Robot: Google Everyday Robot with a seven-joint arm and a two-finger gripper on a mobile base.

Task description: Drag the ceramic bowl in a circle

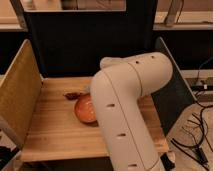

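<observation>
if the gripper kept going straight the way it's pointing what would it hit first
The gripper is hidden behind the white arm, over the ceramic bowl. Its heading can't be read; if it points down, likely the bowl first, then the wooden table.
</observation>
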